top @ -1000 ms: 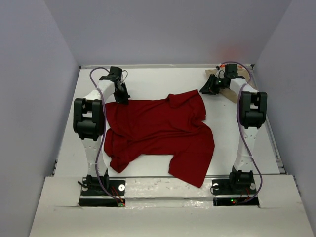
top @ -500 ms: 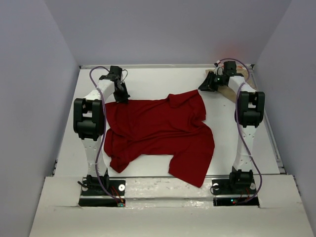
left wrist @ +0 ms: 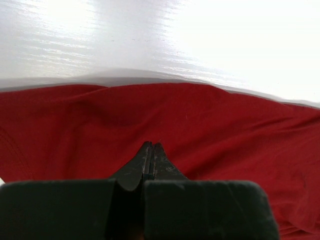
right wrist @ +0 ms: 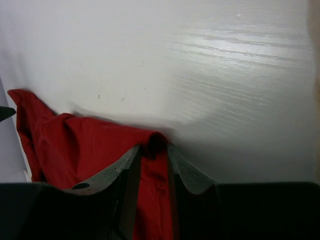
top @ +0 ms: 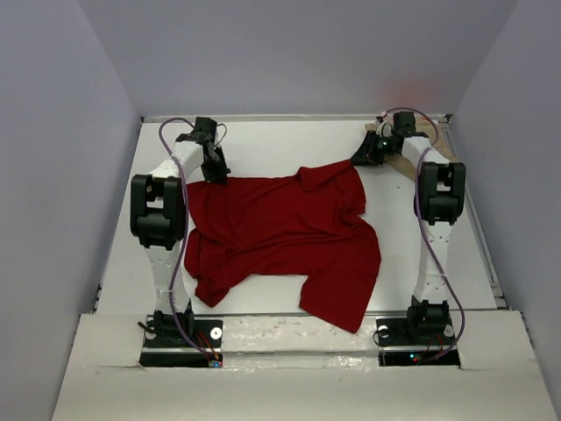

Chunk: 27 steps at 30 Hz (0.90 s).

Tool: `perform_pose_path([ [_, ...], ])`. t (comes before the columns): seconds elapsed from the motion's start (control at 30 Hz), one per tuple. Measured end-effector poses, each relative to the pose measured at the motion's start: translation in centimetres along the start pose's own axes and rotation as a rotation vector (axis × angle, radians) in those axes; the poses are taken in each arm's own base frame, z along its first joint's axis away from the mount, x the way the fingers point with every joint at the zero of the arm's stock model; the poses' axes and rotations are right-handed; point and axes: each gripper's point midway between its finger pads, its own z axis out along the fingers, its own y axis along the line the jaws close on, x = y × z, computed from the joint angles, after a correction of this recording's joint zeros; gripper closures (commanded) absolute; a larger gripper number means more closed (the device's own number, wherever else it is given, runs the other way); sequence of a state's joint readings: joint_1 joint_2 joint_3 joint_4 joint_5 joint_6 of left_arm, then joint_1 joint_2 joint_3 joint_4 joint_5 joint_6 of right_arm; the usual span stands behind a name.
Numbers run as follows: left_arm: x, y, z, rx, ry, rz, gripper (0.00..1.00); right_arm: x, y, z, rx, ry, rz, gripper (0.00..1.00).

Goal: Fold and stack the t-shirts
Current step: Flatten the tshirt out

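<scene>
We are still flattening the large dark red cloth t-shirt (top: 285,232), which lies rumpled on the white table (top: 280,140). The right gripper (top: 361,160) is about to grasp its far right corner. The left gripper (top: 216,174), clenched at its far left corner, probably pinches cloth. Next we should draw the corners apart evenly.

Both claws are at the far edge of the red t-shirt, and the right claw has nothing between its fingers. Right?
No. The right claw has a fold of the dark red t-shirt between its fingers; the right wrist view shows it. The rest holds: the left claw and the right one are both at the shirt's far edge.
</scene>
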<state>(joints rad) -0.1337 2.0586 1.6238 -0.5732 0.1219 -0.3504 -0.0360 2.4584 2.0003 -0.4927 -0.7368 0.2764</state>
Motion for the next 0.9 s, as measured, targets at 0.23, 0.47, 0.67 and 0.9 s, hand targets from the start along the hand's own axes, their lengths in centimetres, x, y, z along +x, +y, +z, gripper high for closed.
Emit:
perform_pose_path([
  [0.23,0.0,0.0,0.0,0.001,0.000,0.001,1.00,1.1,1.5,1.0,0.004,0.038,-0.036,0.67],
  [0.47,-0.1,-0.1,0.0,0.002,-0.004,0.001,1.00,2.6,3.6,2.7,0.013,0.080,-0.093,0.68],
  [0.67,0.1,-0.1,0.3,-0.002,-0.001,0.005,1.00,3.9,5.0,3.4,0.024,0.109,-0.130,0.97],
  [0.9,1.2,-0.2,1.4,-0.079,0.008,0.056,1.00,3.7,5.1,3.7,0.086,0.093,-0.150,1.00],
])
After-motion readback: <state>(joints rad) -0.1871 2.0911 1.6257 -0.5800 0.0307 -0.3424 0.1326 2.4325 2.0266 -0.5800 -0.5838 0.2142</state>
